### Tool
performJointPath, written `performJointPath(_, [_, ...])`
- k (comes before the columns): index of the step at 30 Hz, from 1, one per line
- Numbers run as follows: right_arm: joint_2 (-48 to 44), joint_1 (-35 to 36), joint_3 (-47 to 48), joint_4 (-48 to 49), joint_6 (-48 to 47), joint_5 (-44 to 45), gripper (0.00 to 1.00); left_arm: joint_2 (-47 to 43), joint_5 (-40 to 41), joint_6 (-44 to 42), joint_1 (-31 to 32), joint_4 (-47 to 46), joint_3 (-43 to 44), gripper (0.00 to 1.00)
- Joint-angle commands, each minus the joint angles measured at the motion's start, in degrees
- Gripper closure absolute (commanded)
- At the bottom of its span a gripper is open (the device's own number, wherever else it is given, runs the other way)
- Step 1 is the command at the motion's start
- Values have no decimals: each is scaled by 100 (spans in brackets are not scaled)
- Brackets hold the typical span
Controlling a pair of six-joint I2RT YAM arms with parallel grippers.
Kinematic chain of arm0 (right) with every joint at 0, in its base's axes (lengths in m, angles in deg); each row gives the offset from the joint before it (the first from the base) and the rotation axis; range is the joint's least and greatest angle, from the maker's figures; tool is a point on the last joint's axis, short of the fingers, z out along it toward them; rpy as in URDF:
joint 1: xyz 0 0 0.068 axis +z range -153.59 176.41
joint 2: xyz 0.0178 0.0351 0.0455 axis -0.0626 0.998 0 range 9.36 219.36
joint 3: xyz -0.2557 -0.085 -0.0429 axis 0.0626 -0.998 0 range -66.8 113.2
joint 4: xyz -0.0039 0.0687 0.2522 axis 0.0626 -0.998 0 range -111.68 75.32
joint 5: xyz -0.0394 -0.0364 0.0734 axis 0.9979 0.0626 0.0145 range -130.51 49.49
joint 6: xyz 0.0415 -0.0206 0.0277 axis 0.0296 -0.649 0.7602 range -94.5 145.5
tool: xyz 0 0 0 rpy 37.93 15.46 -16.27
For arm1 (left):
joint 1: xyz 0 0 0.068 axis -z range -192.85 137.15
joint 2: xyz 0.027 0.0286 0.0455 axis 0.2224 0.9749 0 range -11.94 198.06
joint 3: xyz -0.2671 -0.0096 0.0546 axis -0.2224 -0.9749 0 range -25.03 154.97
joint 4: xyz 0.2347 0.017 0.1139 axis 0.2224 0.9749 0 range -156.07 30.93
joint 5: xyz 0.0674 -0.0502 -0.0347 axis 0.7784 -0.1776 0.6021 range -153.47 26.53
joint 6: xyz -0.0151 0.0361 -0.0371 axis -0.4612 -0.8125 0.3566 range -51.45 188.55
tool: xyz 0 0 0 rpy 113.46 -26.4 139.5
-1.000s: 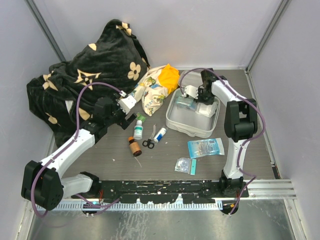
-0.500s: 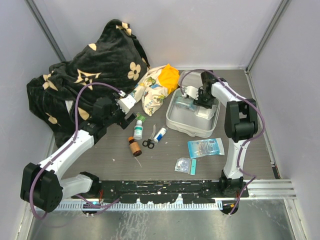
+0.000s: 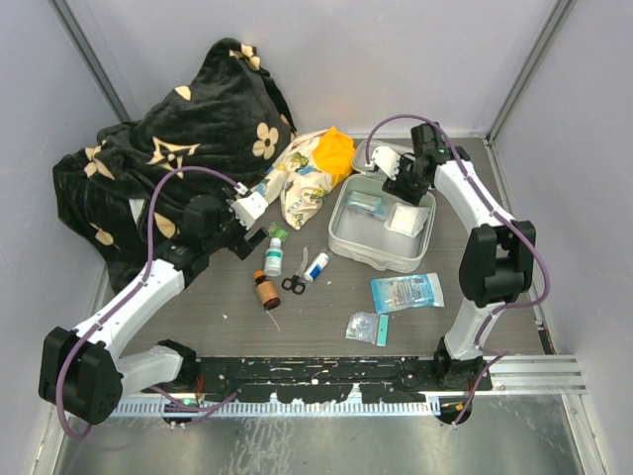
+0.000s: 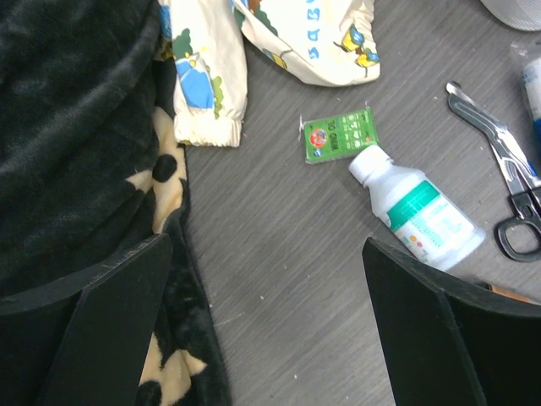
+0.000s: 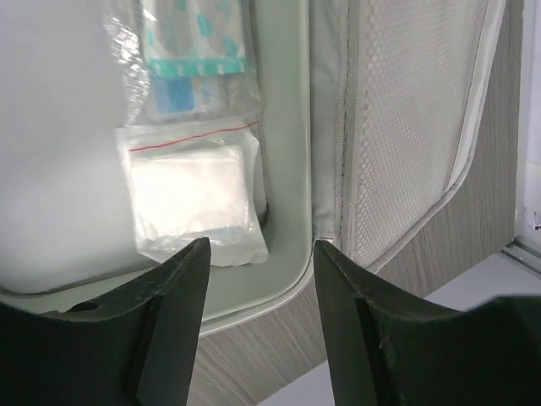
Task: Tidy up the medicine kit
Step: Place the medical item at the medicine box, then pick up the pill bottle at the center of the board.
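Medicine kit lies open right of table centre, two sealed packets inside, likely sorted | right claw part-spread, empty, above kit's rim | left claw wide, empty, over loose supplies probably awaiting packing: two bottles, one scissors, one green sachet, one tube

One medicine kit, one scissors, one white bottle, one brown bottle.
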Motion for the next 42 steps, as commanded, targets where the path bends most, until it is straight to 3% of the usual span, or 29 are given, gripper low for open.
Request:
performJointPath(1, [-846, -23, -85, -303, 730, -968, 41, -280, -179, 115, -31, 417, 64, 2])
performJointPath(7, [-1679, 58, -565, -178, 1983, -1937, 31, -284, -446, 230, -31, 990, 142, 2])
performJointPath(15, [-2478, 353, -1768, 820, 3223, -3230, 26, -101, -1230, 38, -18, 1242, 75, 2])
performJointPath(18, [-2682, 438, -2218, 1376, 3722, -3491, 25, 81, -1114, 360, 55, 1011, 110, 2])
performJointPath(27, [-3442, 461, -3480, 3060, 4927, -3349, 25, 1392, -1013, 2104, 269, 1039, 752, 1])
performJointPath(38, [-3547, 455, -3644, 3036, 4733, -3016, 25, 2447, -464, 3130, 607, 1534, 1195, 4])
performJointPath(42, [-3493, 459, -3630, 3000, 4731, -3037, 25, 2652, -414, 3167, 686, 1554, 1270, 11])
